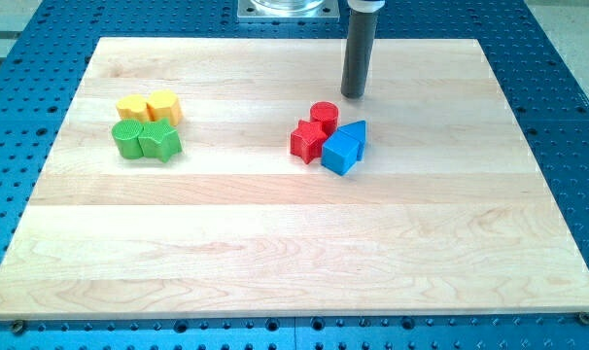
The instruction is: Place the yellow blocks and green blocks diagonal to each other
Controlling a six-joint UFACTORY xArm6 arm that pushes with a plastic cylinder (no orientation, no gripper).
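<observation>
Two yellow blocks sit side by side at the view's upper left: a yellow heart-like block (132,106) and a yellow hexagon (164,105). Right below them, touching, are a green cylinder (128,138) and a green star-like block (160,141). My tip (353,94) stands on the board near the view's top, right of centre. It is far to the right of the yellow and green blocks and just above the red cylinder (324,115), apart from it.
A red star-like block (307,140), a blue cube (340,153) and a blue triangular block (356,132) cluster with the red cylinder at centre right. The wooden board (294,253) lies on a blue perforated table.
</observation>
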